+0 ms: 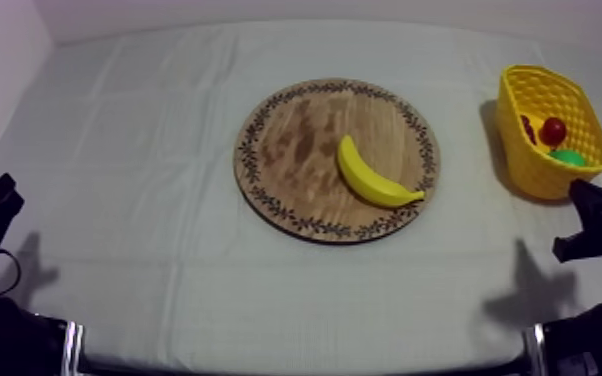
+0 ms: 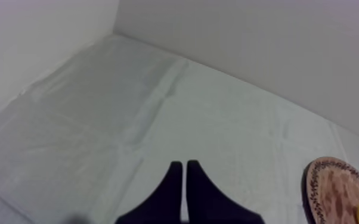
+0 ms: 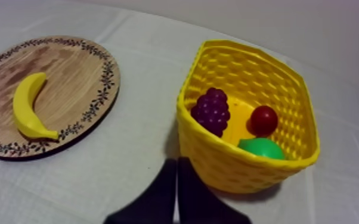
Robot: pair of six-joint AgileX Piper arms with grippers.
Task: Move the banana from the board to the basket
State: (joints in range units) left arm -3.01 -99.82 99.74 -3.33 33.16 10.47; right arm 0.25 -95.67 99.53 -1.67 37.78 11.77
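You've got the banana [image 1: 375,175] lying on the wooden board [image 1: 295,150], on the half that faces the yellow basket [image 1: 525,165], its dark tip nearly at the patterned rim. The basket sits well off to the board's right, not touching it, with a bunch of grapes [image 3: 212,110], a small red fruit [image 1: 554,130] and a green fruit [image 3: 260,147] inside. Your left gripper [image 2: 183,165] hangs over bare cloth [image 1: 145,200] off the board's left side, fingers pressed together in a narrow wedge, nothing in them. Your right gripper [image 3: 177,162] is off the board's right, just beside the basket's wall, fingers together too, holding nothing.
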